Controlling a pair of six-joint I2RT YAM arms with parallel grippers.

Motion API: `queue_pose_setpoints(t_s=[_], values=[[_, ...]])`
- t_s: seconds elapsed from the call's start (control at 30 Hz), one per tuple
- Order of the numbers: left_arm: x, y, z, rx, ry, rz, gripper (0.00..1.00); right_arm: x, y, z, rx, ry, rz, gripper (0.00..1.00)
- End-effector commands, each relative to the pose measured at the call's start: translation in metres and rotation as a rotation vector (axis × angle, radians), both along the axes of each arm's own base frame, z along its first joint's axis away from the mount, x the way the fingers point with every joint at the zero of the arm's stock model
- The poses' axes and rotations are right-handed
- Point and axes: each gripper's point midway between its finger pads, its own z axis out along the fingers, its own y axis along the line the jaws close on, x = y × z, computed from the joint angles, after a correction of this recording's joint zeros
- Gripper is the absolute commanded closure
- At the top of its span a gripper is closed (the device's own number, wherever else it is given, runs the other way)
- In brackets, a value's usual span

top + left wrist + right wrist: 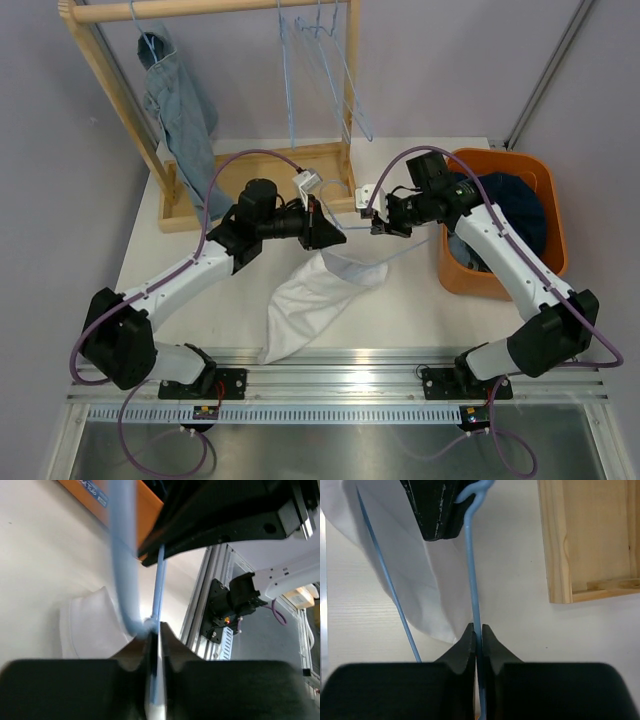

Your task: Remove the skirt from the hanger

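The white skirt point(310, 300) lies crumpled on the table between the arms, its top edge still round the light blue wire hanger point(362, 264). My left gripper point(335, 235) is shut on the hanger's neck; in the left wrist view the wire point(159, 580) runs up out of the closed jaws of that gripper point(159, 627), with skirt cloth point(90, 630) to the left. My right gripper point(378, 226) faces it from the right, shut on the same hanger. The right wrist view shows the wire point(471, 570) pinched between the tips of this gripper point(477, 627), the skirt point(400, 555) hanging beside it.
A wooden clothes rack point(190, 215) stands at the back left, holding a denim garment point(180, 110) and several empty blue hangers point(320, 60). An orange basket point(530, 180) with dark clothes sits at the right. The rack's base point(585, 540) lies close to my right gripper.
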Motion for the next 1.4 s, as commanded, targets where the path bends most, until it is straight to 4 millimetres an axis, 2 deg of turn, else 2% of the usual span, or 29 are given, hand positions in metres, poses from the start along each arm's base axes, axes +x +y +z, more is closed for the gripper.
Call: queue_pose_setpoints(t_s=[0.0,0.1,0.13,0.37,0.63,0.73,0.83,0.97,1.13,1.23,1.37], values=[[-0.010,-0.010,0.014,-0.020,-0.039,-0.078,0.81,0.027,-0.008,0.022,-0.005,-0.142,-0.085,0.96],[-0.009,-0.007,0.003,0.021,-0.039,-0.078,0.71,0.031,-0.018,0.033,0.031,-0.141,-0.114,0.99],[-0.008,-0.006,-0.001,0.035,-0.051,-0.079,0.69,0.034,-0.029,0.036,0.041,-0.126,-0.144,1.00],[-0.010,0.005,-0.029,0.114,-0.029,-0.075,0.63,0.040,-0.071,0.058,0.095,-0.130,-0.202,1.00],[-0.004,0.028,-0.062,0.228,-0.026,-0.027,0.59,0.032,-0.100,0.070,0.084,-0.174,-0.234,1.00],[0.002,0.037,-0.057,0.219,-0.050,0.027,0.55,0.023,-0.100,0.071,0.095,-0.170,-0.212,1.00],[0.004,0.036,-0.039,0.182,-0.096,0.038,0.50,0.012,-0.093,0.070,0.126,-0.159,-0.169,1.00],[-0.003,0.029,-0.017,0.123,-0.103,-0.014,0.48,0.004,-0.085,0.069,0.166,-0.130,-0.131,1.00],[-0.015,0.028,0.010,0.058,-0.138,-0.051,0.40,0.001,-0.084,0.064,0.167,-0.117,-0.120,1.00],[-0.020,0.029,0.019,0.031,-0.153,-0.062,0.38,-0.006,-0.081,0.060,0.180,-0.099,-0.091,1.00],[-0.022,0.023,0.022,-0.002,-0.129,-0.085,0.39,-0.015,-0.071,0.056,0.192,-0.074,-0.054,1.00]])
